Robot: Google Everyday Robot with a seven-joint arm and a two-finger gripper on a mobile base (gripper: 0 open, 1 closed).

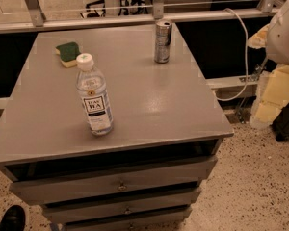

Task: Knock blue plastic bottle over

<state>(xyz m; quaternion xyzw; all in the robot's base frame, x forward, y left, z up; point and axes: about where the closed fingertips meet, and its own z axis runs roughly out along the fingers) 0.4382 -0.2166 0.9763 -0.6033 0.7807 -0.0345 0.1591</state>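
The blue plastic bottle point(93, 97) stands upright on the grey cabinet top point(149, 105), toward its front left. It is clear and faintly bluish, with a white screw cap and a white label bearing a dark square logo. My gripper is in view. Its yellowish padded fingers and a white rounded part of my arm point(285, 32) show at the right edge, off to the right of the cabinet and well away from the bottle.
A silver metal can point(162, 41) stands upright near the back edge. A green and yellow sponge point(68, 53) lies at the back left. The cabinet has drawers point(120, 184) in front. A white cable point(244, 47) and yellowish padding point(274, 97) are to the right. A metal rail point(111, 20) runs behind.
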